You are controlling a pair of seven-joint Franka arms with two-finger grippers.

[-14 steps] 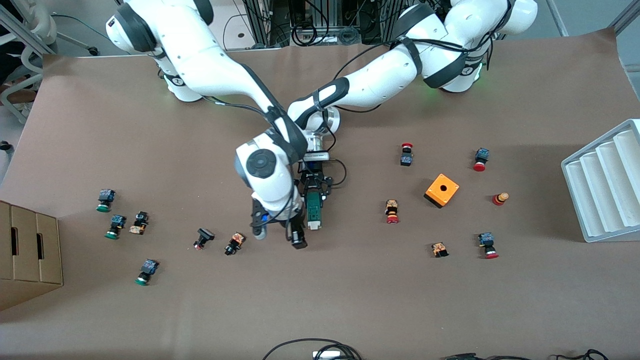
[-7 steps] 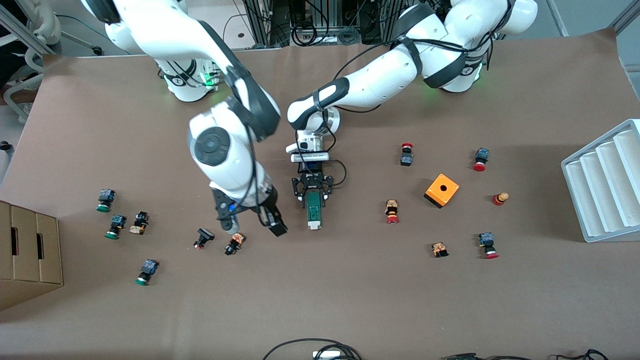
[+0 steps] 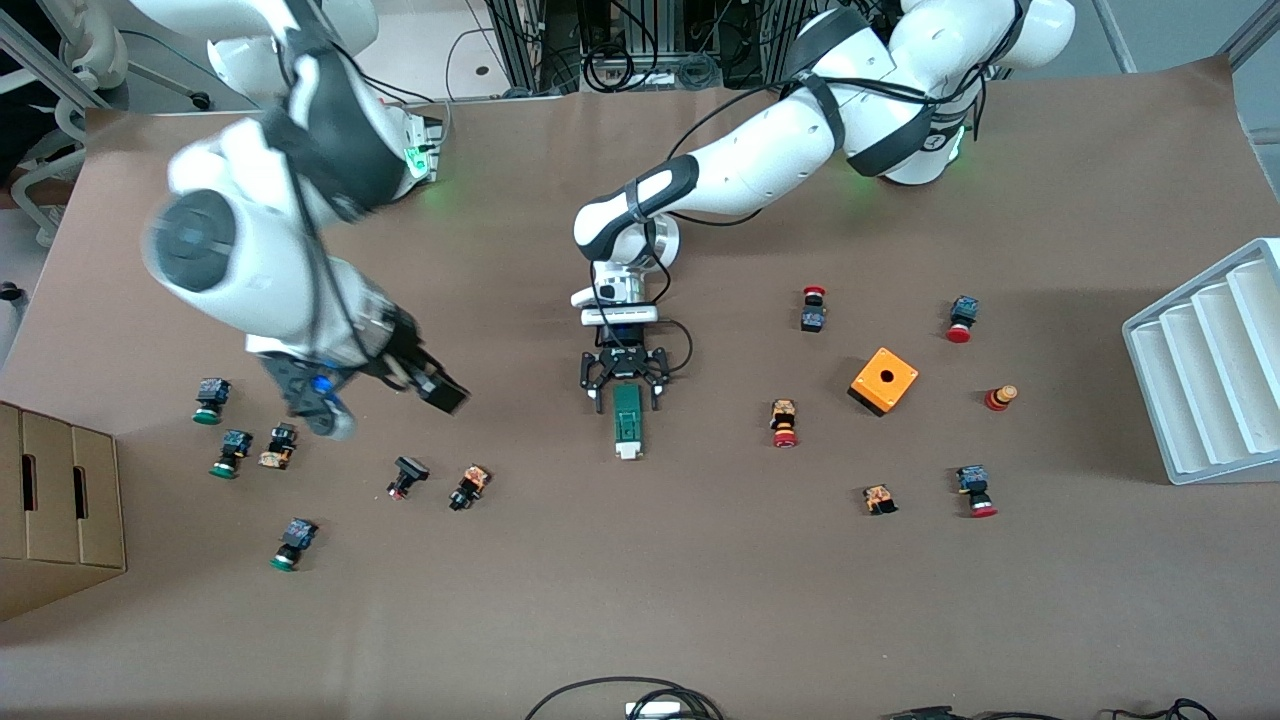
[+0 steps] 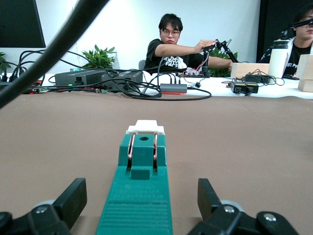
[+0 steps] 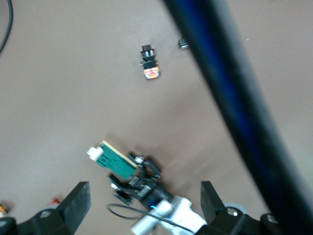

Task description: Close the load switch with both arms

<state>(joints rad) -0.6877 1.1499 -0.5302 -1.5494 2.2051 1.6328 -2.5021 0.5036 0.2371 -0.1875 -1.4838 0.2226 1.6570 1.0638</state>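
Observation:
The load switch [image 3: 628,424], a narrow green bar with a white block at the end nearer the front camera, lies flat mid-table. My left gripper [image 3: 627,388] sits low at its other end, open, with its fingers [image 4: 73,196] apart from the sides of the switch [image 4: 140,186]. My right gripper [image 3: 385,402] is open and empty, up in the air over the table toward the right arm's end. The right wrist view looks down between its spread fingers [image 5: 73,205] at the switch [image 5: 115,159] and the left gripper [image 5: 139,183].
Small push buttons lie scattered, two [image 3: 408,475] [image 3: 470,487] near the right gripper. An orange box [image 3: 884,380] and more buttons lie toward the left arm's end. A cardboard box [image 3: 60,500] and a white ridged tray [image 3: 1210,370] stand at the table's ends.
My right arm has swung away from the switch toward its own end of the table and risen. My left gripper's fingers have spread open off the switch. The switch has stayed put.

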